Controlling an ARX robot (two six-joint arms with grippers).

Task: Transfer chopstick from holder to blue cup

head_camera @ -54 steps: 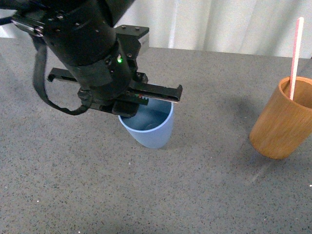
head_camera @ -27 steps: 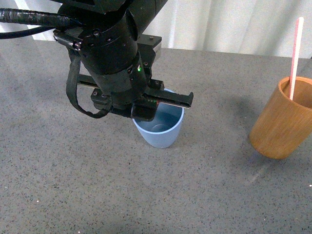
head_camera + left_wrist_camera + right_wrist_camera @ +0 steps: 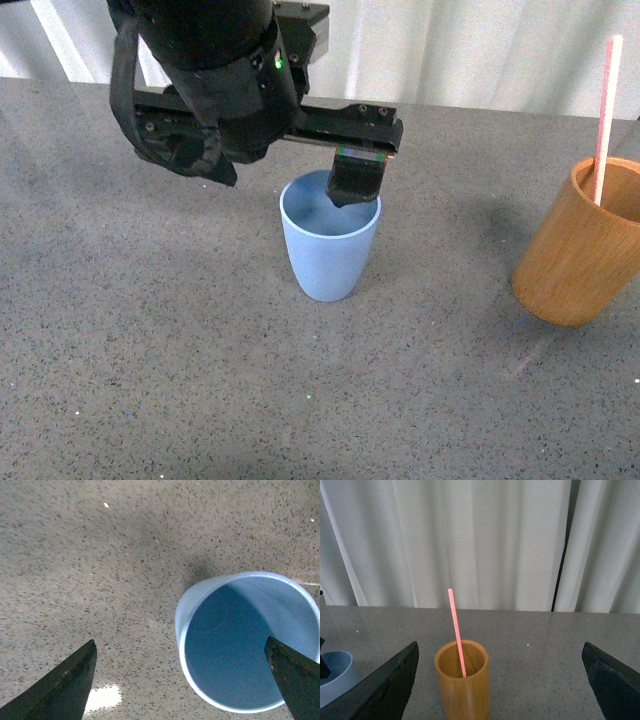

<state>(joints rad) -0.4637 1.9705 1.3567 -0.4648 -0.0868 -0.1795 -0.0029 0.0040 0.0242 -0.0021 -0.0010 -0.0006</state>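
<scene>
White curtains (image 3: 480, 50) hang behind a grey speckled desk (image 3: 150, 350). Near its middle we see the blue cup (image 3: 330, 255) standing upright with nothing inside. Well apart from it, at the right edge of the front view, stands the holder (image 3: 575, 260). The chopstick (image 3: 604, 120) is in the holder: its lower end sits inside and it rises nearly straight, far above the rim.

The left arm hangs over the blue cup. In the front view we make out one dark finger (image 3: 355, 185) reaching down at the cup's far right rim. In the left wrist view the left pincer (image 3: 180, 640) is spread wide and grips nothing. One tip is over the cup's mouth and the other is out over bare desk.

In the right wrist view the right pincer (image 3: 500, 645) is also wide apart and holds nothing. The holder and chopstick stand ahead of it, between its two tips, untouched.
</scene>
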